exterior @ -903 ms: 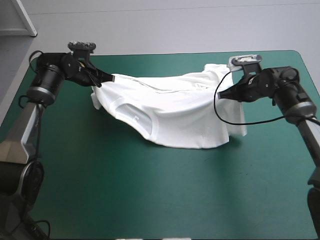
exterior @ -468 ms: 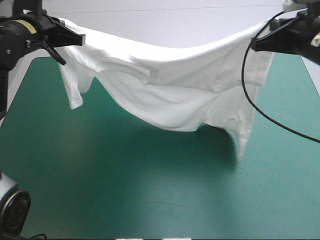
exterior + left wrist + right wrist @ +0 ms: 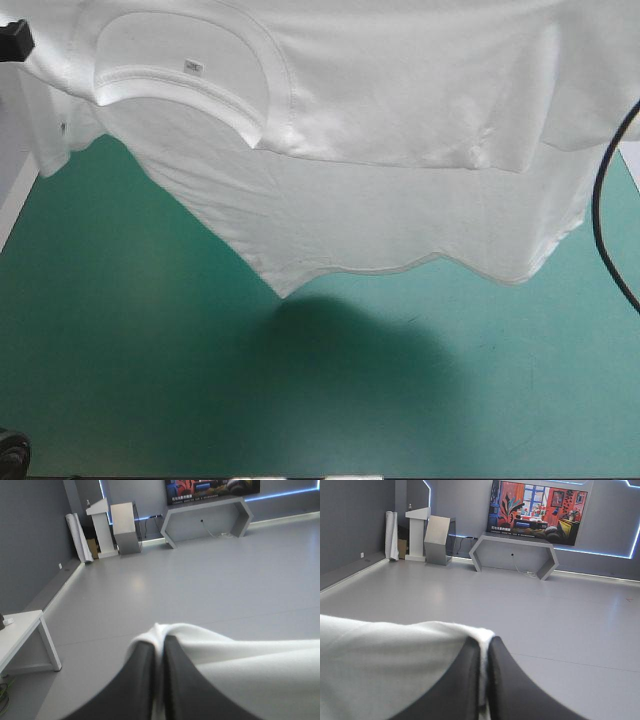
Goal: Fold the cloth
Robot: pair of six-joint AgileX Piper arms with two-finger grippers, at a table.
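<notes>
T-shirt (image 3: 400, 120) hangs spread above the teal-green table (image 3: 130, 360), clear of it.
At the left gripper (image 3: 160, 642) the fingers (image 3: 135, 680) are nearly closed, with white cloth pinched between the tips and trailing to one side. The right gripper (image 3: 484, 642) likewise grips a fold in its narrow gap. Collar (image 3: 190, 90) shows toward the left arm's side; wavy hem (image 3: 400, 268) hangs lowest.
</notes>
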